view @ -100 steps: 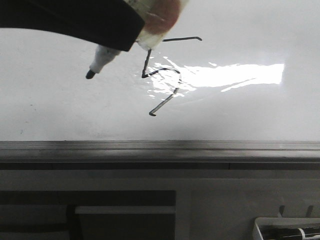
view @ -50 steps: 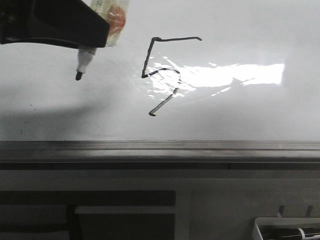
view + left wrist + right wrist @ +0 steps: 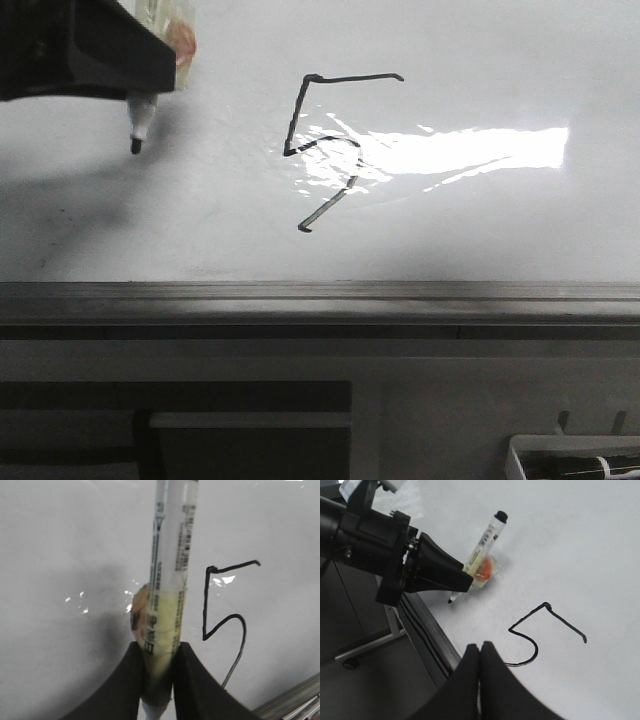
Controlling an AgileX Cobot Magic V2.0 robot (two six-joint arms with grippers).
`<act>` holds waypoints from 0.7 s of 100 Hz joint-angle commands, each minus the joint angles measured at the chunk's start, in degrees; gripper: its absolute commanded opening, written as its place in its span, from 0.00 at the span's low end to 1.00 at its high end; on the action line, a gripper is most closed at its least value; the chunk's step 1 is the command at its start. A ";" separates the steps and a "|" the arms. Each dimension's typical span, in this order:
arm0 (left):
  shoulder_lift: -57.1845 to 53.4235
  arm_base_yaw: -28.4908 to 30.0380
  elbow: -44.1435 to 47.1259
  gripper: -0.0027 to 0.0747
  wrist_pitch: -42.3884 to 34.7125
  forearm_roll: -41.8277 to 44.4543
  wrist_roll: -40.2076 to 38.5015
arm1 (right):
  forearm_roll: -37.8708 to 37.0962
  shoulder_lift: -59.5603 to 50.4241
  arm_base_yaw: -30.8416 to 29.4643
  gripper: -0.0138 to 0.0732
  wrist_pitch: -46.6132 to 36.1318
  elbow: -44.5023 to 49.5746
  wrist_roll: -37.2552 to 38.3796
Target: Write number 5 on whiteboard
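Left gripper (image 3: 465, 582) clamping marker pen (image 3: 137, 128) near whiteboard (image 3: 520, 230) left edge; finished number 5 (image 3: 330, 150) sitting mid-board; right gripper (image 3: 480, 652) pressing fingers together, empty.

Marker (image 3: 137, 128) left of number 5 (image 3: 335, 150) — seemingly apart.

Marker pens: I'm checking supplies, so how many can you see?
2. One marker is held in the left tool over the whiteboard; another lies in the tray at lower right, partly hidden.

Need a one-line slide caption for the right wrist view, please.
Left gripper holds the marker beside the drawn number 5 on the whiteboard; right fingers closed.
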 commanded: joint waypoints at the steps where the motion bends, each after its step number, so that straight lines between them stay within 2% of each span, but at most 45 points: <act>1: 1.19 -0.26 -1.39 0.01 -3.82 -0.27 -0.51 | 1.91 -0.62 -0.39 0.09 -3.45 -1.49 0.02; 32: 6.84 -0.26 -1.39 0.01 -8.42 -1.68 -0.51 | 2.18 -0.73 -0.39 0.09 -1.31 -1.49 0.02; 70: 7.60 -0.26 -1.39 0.01 -11.78 -1.68 -0.51 | 2.18 -0.73 -0.39 0.09 -1.31 -1.49 0.02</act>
